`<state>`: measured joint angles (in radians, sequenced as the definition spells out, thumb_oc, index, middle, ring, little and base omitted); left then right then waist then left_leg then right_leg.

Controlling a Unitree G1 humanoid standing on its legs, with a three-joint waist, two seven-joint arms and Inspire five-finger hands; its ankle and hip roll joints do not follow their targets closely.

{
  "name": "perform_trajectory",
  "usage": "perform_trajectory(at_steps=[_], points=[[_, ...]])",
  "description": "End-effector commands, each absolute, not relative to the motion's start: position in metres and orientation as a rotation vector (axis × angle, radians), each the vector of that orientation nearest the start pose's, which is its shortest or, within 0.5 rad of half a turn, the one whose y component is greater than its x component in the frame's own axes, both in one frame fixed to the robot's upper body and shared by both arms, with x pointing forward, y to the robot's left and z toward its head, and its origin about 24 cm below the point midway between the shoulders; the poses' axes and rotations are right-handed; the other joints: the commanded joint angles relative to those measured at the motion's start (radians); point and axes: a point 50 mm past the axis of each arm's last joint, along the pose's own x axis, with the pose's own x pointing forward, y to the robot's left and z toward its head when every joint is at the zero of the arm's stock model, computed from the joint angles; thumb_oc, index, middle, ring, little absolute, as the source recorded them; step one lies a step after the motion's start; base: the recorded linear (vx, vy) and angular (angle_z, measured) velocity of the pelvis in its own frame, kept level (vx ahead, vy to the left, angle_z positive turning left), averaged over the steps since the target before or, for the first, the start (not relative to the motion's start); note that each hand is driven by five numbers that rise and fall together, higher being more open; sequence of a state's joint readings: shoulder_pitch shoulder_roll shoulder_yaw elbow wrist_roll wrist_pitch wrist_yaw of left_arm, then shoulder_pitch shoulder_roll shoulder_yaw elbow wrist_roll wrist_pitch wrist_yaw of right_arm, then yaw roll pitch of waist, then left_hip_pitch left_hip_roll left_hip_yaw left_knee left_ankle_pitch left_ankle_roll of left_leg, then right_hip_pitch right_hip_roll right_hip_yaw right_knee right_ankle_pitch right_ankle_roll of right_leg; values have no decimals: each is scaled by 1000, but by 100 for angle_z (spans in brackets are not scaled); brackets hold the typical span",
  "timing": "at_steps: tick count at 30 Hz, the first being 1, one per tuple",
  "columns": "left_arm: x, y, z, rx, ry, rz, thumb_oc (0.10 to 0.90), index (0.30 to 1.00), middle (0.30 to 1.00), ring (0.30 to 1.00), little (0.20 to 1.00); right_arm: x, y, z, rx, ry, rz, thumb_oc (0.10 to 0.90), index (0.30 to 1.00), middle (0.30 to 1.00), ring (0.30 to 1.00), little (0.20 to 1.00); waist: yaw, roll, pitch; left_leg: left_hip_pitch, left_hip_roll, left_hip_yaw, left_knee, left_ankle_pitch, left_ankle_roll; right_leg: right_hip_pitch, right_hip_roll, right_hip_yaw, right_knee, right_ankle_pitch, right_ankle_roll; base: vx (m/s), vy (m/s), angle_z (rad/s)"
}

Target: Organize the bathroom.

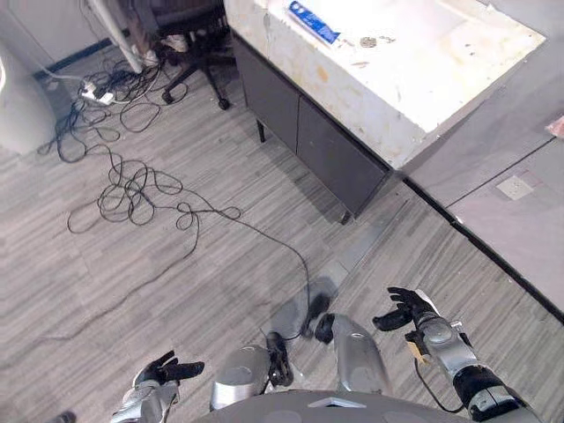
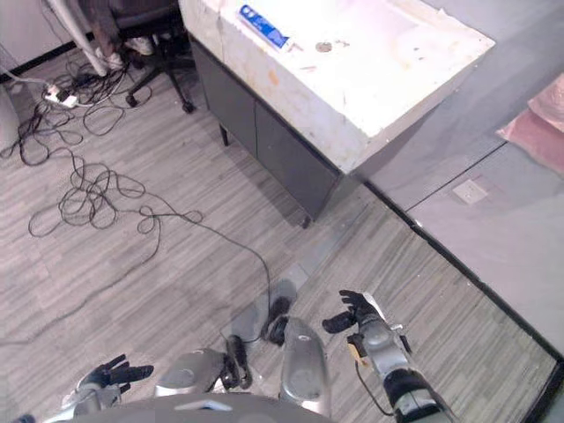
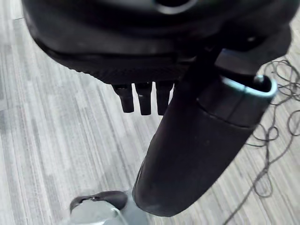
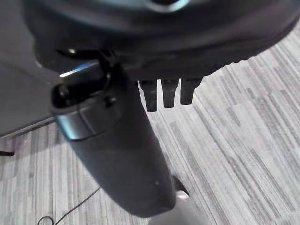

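Left hand (image 1: pixel 163 370) low over grey floor (image 1: pixel 176 273), fingers relaxed, empty. Right hand (image 1: pixel 407 310) likewise low, fingers loosely extended, holding nothing.

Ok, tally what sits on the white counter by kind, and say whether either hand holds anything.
Blue box: 1
Total on the white counter: 1
Left hand and right hand: open, holding nothing.

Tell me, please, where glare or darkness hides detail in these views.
Left eye view: bright light washes out the white countertop; the blue packet on it stands out. Left wrist view: the left hand is a dark mass. Right wrist view: the right hand likewise.
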<state>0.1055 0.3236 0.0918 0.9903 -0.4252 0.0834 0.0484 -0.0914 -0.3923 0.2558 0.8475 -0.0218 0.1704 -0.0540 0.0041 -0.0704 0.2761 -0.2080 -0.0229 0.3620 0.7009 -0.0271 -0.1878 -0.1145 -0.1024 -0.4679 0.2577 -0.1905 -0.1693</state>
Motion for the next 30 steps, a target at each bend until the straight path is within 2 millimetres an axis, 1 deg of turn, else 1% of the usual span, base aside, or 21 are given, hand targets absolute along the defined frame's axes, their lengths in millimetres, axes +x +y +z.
perform_trajectory(at_steps=[1, 5, 6, 8, 9, 10, 11, 13, 15, 17, 18, 19, 20, 21, 23, 24, 25, 26, 27, 28, 30], points=[[108, 284, -133, -104, 993, 490, 800, 900, 900, 900, 900, 214, -276, -83, -588, 829, -77, 800, 900, 900, 900, 900, 33, 45, 13, 70, 130, -136, 58, 0, 71, 18, -69, 69, -119, 151, 185, 117, 183, -99], [103, 283, -136, -128, 1002, 541, 800, 900, 900, 900, 900, 212, -276, -86, -584, 839, -74, 800, 900, 900, 900, 900, 27, 56, -18, 123, 181, -230, -249, -5, 110, 21, -54, 190, -98, 123, 199, 207, 278, -124], [100, 285, -136, -135, 1008, 560, 800, 900, 900, 900, 900, 211, -275, -87, -580, 845, -69, 800, 900, 900, 900, 900, 28, 67, -36, 150, 215, -286, -396, 39, 96, 20, -51, 228, -103, 125, 217, 270, 358, -106], [95, 286, -136, -125, 1016, 573, 800, 900, 900, 900, 900, 209, -274, -89, -564, 855, -75, 800, 900, 900, 900, 900, 35, 81, -48, 164, 250, -355, -501, 106, 68, 30, -46, 273, -105, 120, 235, 295, 405, -92], [91, 287, -136, -109, 1026, 580, 800, 900, 900, 900, 900, 209, -271, -90, -553, 856, -74, 800, 900, 900, 900, 900, 45, 92, -53, 163, 290, -443, -587, 164, 51, 46, -57, 333, -100, 110, 254, 233, 331, -95], [91, 287, -136, -109, 1026, 580, 800, 900, 900, 900, 900, 209, -271, -90, -553, 857, -74, 800, 900, 900, 900, 900, 47, 92, -50, 170, 291, -440, -590, 164, 51, 48, -57, 335, -98, 108, 254, 265, 440, -94], [89, 288, -136, -101, 1028, 588, 800, 900, 900, 900, 900, 209, -271, -90, -541, 854, -83, 800, 900, 900, 900, 900, 51, 97, -49, 163, 300, -478, -602, 176, 48, 55, -64, 366, -91, 98, 261, 231, 425, -69], [81, 291, -137, -116, 1042, 624, 800, 900, 900, 900, 900, 209, -269, -89, -539, 844, -85, 800, 900, 900, 900, 900, 57, 112, -43, 162, 285, -566, -582, 135, 51, 63, -97, 451, -51, 78, 287, 229, 566, -57], [84, 290, -137, -109, 1042, 610, 800, 900, 900, 900, 900, 208, -269, -89, -524, 840, -109, 800, 900, 900, 900, 900, 50, 115, -41, 154, 257, -553, -542, 84, 57, 57, -116, 463, -33, 74, 294, 58, 350, -89], [88, 289, -137, -77, 1053, 578, 800, 900, 900, 900, 900, 201, -269, -92, -494, 848, -154, 800, 900, 900, 900, 900, 33, 116, -38, 145, 202, -465, -500, -18, 84, 53, -165, 451, -17, 89, 316, 94, 517, -103], [92, 293, -136, -57, 1052, 558, 800, 900, 900, 900, 900, 192, -268, -97, -461, 862, -188, 800, 900, 900, 900, 900, 25, 113, -36, 139, 143, -442, -477, -57, 116, 46, -205, 454, -16, 122, 345, 112, 551, -10], [93, 294, -135, -50, 1052, 553, 800, 900, 900, 900, 900, 191, -268, -98, -455, 867, -196, 800, 900, 900, 900, 900, 24, 113, -35, 140, 139, -440, -476, -58, 119, 46, -207, 455, -16, 124, 346, 97, 569, 10], [94, 297, -133, -38, 1053, 554, 800, 900, 900, 900, 900, 187, -269, -99, -459, 879, -204, 800, 900, 900, 900, 900, 32, 106, -27, 162, 98, -409, -489, -82, 138, 27, -266, 409, -23, 209, 355, 33, 300, -4], [93, 298, -133, -32, 1055, 551, 800, 900, 900, 900, 900, 186, -270, -99, -464, 883, -204, 800, 900, 900, 900, 900, 35, 104, -25, 168, 93, -401, -494, -85, 140, 22, -276, 401, -22, 226, 357, 21, 377, -53], [85, 306, -130, -7, 1061, 562, 800, 900, 900, 900, 900, 185, -269, -99, -490, 883, -169, 800, 900, 900, 900, 900, 57, 104, -4, 218, 66, -304, -542, -99, 152, -29, -329, 287, 26, 339, 376, -1, 325, -96], [80, 310, -129, -2, 1069, 586, 800, 900, 900, 900, 900, 188, -268, -98, -510, 879, -139, 800, 900, 900, 900, 900, 71, 111, 3, 242, 64, -246, -564, -99, 161, -51, -327, 208, 106, 334, 379, -11, 329, -121], [73, 314, -128, -9, 1069, 614, 800, 900, 900, 900, 900, 190, -269, -96, -525, 877, -115, 800, 900, 900, 900, 900, 76, 121, 1, 254, 70, -210, -584, -88, 168, -57, -291, 169, 147, 280, 367, 5, 260, -209], [68, 320, -126, -12, 1064, 641, 800, 900, 900, 900, 900, 191, -270, -94, -531, 882, -99, 800, 900, 900, 900, 900, 69, 122, -5, 264, 62, -196, -594, -83, 168, -52, -175, 131, 150, 203, 345, 7, 138, -195], [68, 321, -125, -10, 1063, 642, 800, 900, 900, 900, 900, 191, -271, -94, -531, 883, -97, 800, 900, 900, 900, 900, 68, 123, -8, 262, 61, -197, -596, -81, 167, -54, -158, 125, 147, 196, 340, 30, 74, -154], [72, 323, -123, 7, 1049, 631, 800, 900, 900, 900, 900, 193, -272, -94, -525, 880, -103, 800, 900, 900, 900, 900, 61, 106, -6, 273, 20, -197, -600, -107, 168, -95, -117, 80, 119, 217, 336, 19, 9, -37], [76, 323, -122, -1, 1030, 639, 800, 900, 900, 900, 900, 194, -273, -94, -521, 875, -101, 800, 900, 900, 900, 900, 67, 99, -5, 281, 6, -187, -596, -131, 166, -84, -113, 39, 65, 193, 327, 41, -45, -21]])
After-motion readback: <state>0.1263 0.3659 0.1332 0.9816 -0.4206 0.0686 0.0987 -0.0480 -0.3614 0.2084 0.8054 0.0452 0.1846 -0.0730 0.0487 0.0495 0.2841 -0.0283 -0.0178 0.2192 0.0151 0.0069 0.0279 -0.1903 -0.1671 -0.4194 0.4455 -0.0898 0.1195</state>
